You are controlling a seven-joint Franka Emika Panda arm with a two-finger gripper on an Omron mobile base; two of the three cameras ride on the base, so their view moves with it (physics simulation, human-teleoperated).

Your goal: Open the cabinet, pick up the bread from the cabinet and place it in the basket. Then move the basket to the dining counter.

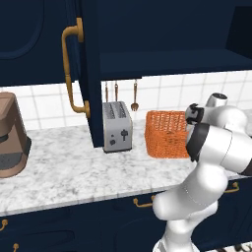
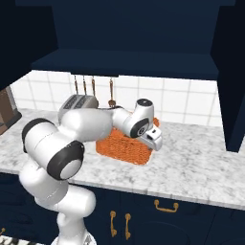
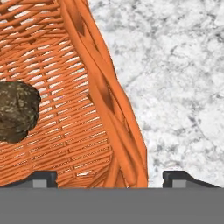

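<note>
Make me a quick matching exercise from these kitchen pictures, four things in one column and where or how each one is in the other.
1. bread
2. basket
3. toaster
4. tool

A. open, astride the basket's wall
B. lying inside the basket
C. on the marble worktop, right of the toaster
D. beside the open cabinet door

Pairs: 1-B, 2-C, 3-D, 4-A

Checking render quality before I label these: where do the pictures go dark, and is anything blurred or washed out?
Left base view: the open dark navy wall cabinet is near-black inside, contents unreadable; the orange woven wicker basket is evenly lit. Right base view: the same cabinet interior is murky, and the marble worktop is bright with its veining still showing. Hand view: the weave is sharp, the lumpy brown bread roll dark but legible.
</note>
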